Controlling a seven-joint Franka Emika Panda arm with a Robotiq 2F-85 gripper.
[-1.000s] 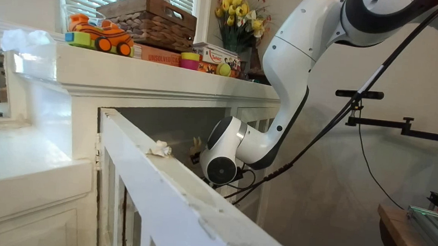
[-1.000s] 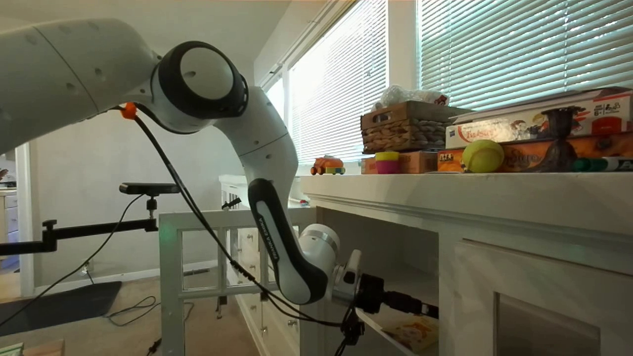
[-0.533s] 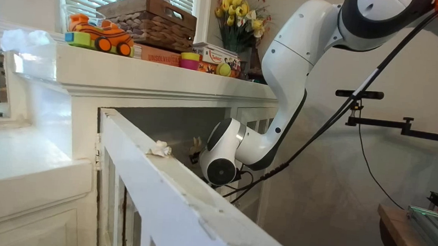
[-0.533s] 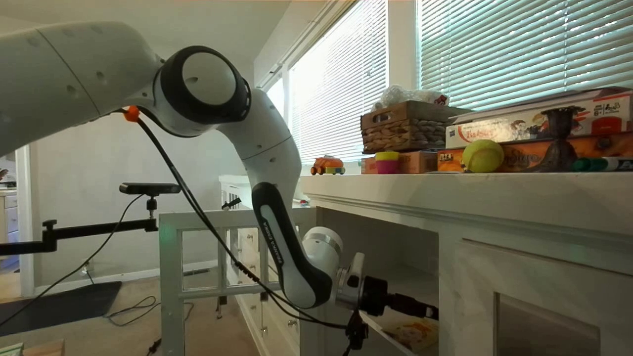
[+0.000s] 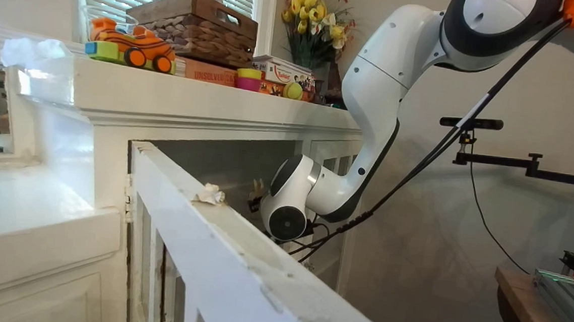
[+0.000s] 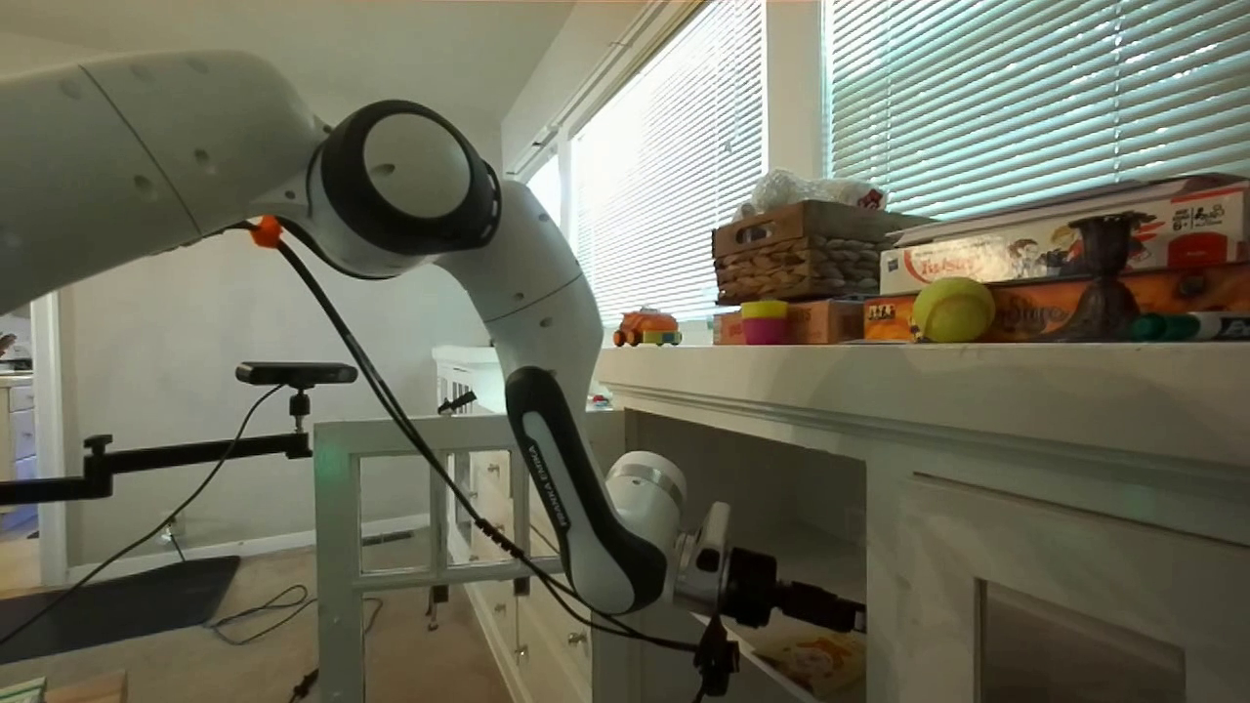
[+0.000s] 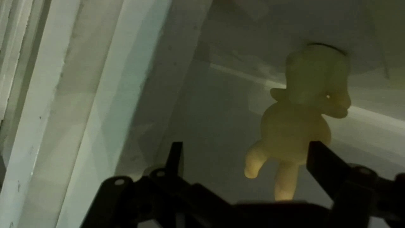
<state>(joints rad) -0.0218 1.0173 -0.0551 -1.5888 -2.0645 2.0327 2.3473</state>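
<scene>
A: Please, how do the jaws stand?
B: Wide apart, with nothing gripped. In the wrist view, the gripper [image 7: 246,147] is facing a pale toy figure [image 7: 295,129]; its legs appear between the fingers [image 7: 322,164], and one of these covers a little of its body.
A: Are they touching it?
B: This I cannot tell.
A: Where exactly is the figure?
B: Inside the cupboard [image 6: 1025,420], in weak light.
A: How much is done, in your judgement?
B: The door [image 5: 241,243] stands open and the arm [image 6: 586,488] reaches into the opening, so the approach looks nearly complete. The grip on the figure is not yet made.
A: And farther outside?
B: On the cupboard top, in both exterior views, there are a basket [image 5: 210,37], a tennis ball [image 6: 954,310] and a toy car [image 5: 128,46].
</scene>
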